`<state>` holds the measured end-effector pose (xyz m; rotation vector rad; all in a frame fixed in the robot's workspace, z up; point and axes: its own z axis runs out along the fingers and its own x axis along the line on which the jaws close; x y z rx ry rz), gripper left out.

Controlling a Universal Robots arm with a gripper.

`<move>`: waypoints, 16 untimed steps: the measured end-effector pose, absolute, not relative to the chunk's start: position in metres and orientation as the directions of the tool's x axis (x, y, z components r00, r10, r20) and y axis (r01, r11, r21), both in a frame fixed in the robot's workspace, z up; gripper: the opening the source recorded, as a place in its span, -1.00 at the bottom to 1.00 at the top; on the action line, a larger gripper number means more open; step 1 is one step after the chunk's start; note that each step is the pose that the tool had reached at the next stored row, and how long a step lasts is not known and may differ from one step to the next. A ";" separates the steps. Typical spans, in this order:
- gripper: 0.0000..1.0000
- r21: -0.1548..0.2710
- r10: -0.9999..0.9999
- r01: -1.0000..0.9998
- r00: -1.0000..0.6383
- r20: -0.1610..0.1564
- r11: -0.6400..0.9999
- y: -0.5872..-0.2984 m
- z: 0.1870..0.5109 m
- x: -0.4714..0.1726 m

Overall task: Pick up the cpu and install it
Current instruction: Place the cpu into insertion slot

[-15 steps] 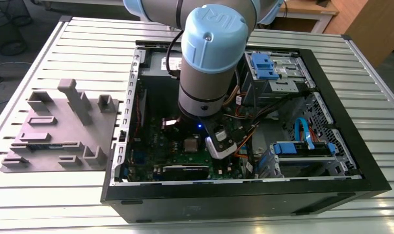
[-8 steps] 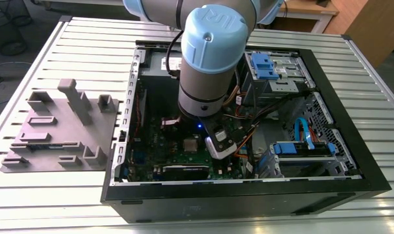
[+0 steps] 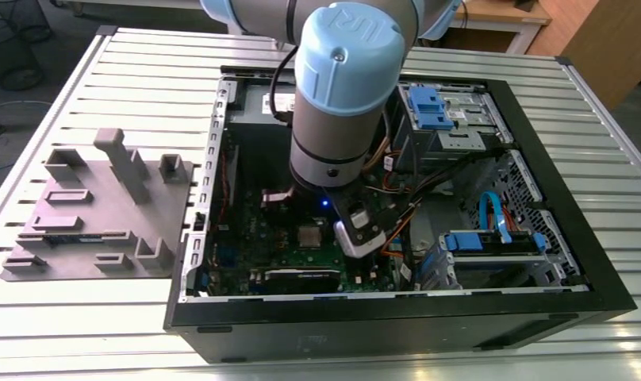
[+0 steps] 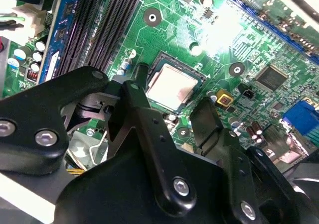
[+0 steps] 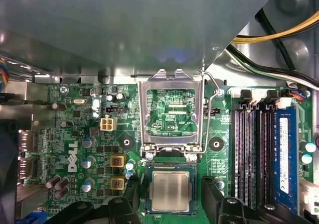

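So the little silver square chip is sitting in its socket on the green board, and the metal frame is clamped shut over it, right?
Not quite. The small silver-grey square chip does sit in its socket on the green circuit board, but the metal socket frame is not shut over it: the first wrist view shows it flipped open, beside the chip.

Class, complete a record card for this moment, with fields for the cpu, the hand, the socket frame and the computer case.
cpu: lies flat in its socket on the green board
hand: open, one finger on each side of the cpu, not gripping it
socket frame: flipped up, off the cpu
computer case: lying open on the slatted table
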<state>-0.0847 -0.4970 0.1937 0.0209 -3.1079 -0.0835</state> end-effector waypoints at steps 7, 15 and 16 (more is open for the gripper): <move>0.23 0.054 -0.014 -0.013 -0.999 0.032 0.998 -0.497 0.196 -0.085; 0.23 0.054 -0.014 -0.013 -0.999 0.032 0.998 -0.497 0.196 -0.086; 0.23 0.054 -0.014 -0.013 -0.999 0.032 0.998 -0.497 0.196 -0.085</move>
